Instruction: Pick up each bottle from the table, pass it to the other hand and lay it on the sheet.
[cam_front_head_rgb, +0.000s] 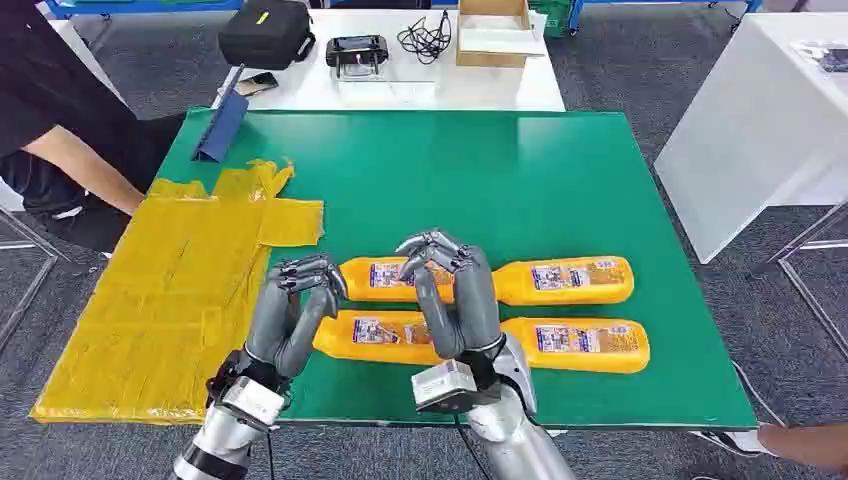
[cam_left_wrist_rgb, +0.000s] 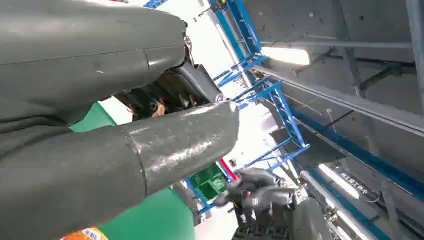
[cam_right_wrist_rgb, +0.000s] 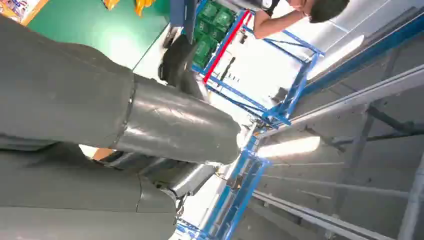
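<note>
Both hands are raised over the near edge of the green table (cam_front_head_rgb: 560, 170), palms turned toward each other. Your left hand (cam_front_head_rgb: 295, 315) has its fingers curled in at the tips with nothing between them; it grips nothing. Your right hand (cam_front_head_rgb: 455, 295) stands upright in front of the bottles with its fingertips bent over; nothing is visibly gripped, and you cannot tell whether it touches a bottle behind it.

Four orange bottles lie on their sides in two rows: far left bottle (cam_front_head_rgb: 375, 276), far right bottle (cam_front_head_rgb: 570, 280), near left bottle (cam_front_head_rgb: 370, 335), near right bottle (cam_front_head_rgb: 585, 345). None is on the yellow sheet (cam_front_head_rgb: 170, 300), which covers the table's left side and hangs over its edge.

A person's arm (cam_front_head_rgb: 80, 165) rests beside the sheet's far corner. Behind stands a white table (cam_front_head_rgb: 400, 85) carrying a black bag (cam_front_head_rgb: 265, 35) and a cardboard box (cam_front_head_rgb: 492, 30). The floor is grey carpet (cam_front_head_rgb: 620, 70).
</note>
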